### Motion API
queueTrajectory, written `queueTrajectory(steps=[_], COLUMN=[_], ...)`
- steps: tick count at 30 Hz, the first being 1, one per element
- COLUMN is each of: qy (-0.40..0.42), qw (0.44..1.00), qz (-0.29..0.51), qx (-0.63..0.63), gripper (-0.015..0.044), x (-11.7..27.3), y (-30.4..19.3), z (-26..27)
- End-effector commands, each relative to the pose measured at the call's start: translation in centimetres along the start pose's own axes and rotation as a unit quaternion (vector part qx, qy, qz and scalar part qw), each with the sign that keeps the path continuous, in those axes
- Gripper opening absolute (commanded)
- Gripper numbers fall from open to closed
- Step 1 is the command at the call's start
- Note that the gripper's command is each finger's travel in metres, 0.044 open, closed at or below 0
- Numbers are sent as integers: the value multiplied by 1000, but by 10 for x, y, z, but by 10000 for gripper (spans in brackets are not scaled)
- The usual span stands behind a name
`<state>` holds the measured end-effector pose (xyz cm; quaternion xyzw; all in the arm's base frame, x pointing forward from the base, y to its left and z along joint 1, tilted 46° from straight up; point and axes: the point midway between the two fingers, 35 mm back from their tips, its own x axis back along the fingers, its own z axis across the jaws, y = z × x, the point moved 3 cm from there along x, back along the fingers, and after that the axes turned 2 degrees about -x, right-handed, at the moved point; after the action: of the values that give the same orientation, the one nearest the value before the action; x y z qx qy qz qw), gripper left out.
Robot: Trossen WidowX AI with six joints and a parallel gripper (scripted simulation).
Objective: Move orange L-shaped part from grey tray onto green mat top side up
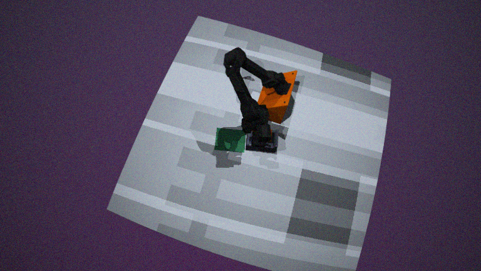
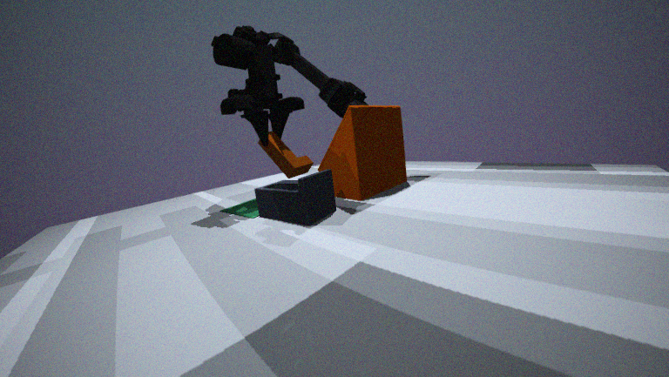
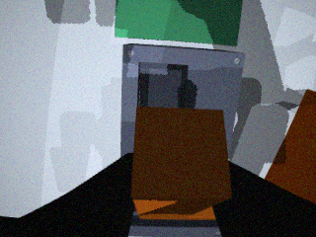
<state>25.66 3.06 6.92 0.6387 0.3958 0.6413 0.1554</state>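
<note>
- Nearest in my exterior view, the bench (image 1: 159, 183) (image 2: 443, 230) (image 3: 30, 123) spreads out in pale and dark grey patches; from the top I see its lower right corner running out of frame.
- The grey tray (image 1: 261, 149) (image 2: 295, 205) (image 3: 217, 99) sits around the middle of the bench, well in from every edge. One end of its wall stands higher than the rest, and my wrist view looks down into part of the dark pocket.
- The green mat (image 1: 227, 140) (image 2: 241, 209) (image 3: 173, 20) lies flat just beside the tray, on the side toward the bench's left edge as the top view has it.
- Above the tray I have the orange L-shaped part (image 1: 271, 134) (image 2: 283, 156) (image 3: 180, 153), out of its pocket and steeply tilted, its L-shaped end hanging lowest. From the top, all but a sliver is hidden.
- My gripper (image 1: 262, 131) (image 2: 270, 138) (image 3: 173, 165) points down, its jaws closed on the part's upper end, one on either side.
- The black arm (image 1: 241, 87) (image 2: 307, 70) reaches up and bends over above the bench.
- Farthest back, the orange wedge-shaped base (image 1: 278, 106) (image 2: 380, 151) (image 3: 301, 153) stands between the tray and the upper edge in the top view.
</note>
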Motion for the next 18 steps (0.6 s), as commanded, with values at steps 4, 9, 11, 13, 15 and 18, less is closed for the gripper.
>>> queueTrajectory(steps=[4,9,11,13,15,18], qy=[3,3,3,3,3,3], qw=[1000,1000,1000,1000,1000,1000], qz=[-3,-3,-3,-4,-4,-4], qx=[-4,-4,-4,-4,-4,-4], gripper=[0,0,0,0,0,0], x=[1,1,1,1,1,1], y=[37,61,71,80,90,104], z=[-2,-4,-4,-5,-5,-6])
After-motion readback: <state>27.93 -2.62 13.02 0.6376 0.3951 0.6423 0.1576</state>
